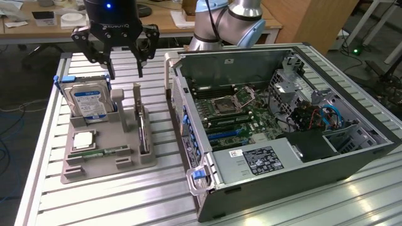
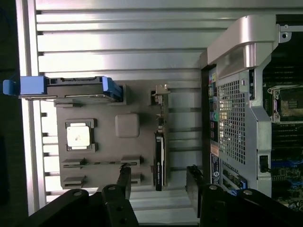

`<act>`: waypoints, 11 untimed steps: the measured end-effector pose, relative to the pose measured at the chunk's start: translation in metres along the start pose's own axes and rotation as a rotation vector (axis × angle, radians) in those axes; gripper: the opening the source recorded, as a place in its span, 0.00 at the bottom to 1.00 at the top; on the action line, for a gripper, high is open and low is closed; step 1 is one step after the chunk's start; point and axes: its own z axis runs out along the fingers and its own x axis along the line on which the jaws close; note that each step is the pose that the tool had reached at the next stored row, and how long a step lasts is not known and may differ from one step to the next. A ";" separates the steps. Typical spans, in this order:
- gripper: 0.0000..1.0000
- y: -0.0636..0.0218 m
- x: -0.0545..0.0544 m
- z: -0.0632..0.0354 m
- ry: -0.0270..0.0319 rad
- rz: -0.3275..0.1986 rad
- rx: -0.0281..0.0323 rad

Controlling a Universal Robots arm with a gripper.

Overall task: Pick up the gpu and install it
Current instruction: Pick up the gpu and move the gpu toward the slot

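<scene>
Looks like a robotics lab to me; slotted aluminium table (image 1: 113, 202) with an opened PC tower (image 1: 301, 181) on it; robot arm (image 1: 242, 19) behind; cluttered wooden desks (image 1: 160, 20) further back.

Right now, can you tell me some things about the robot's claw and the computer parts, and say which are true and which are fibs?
1. The claw is open and holds nothing. True.
2. The gpu is already inside the computer case. False: it stands on its edge in the grey tray, outside the case.
3. The hard drive stands upright in the tray. True.
4. The computer case has its side shut. False: the side is open and the motherboard shows.
5. The claw hangs above the tray. True.
</scene>
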 end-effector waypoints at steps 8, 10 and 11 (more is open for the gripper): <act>0.59 -0.0019 0.000 0.0037 0.0015 -0.025 0.0124; 0.59 -0.0023 0.000 0.0053 0.0015 -0.027 0.0124; 0.59 -0.0023 0.000 0.0061 0.0016 -0.028 0.0124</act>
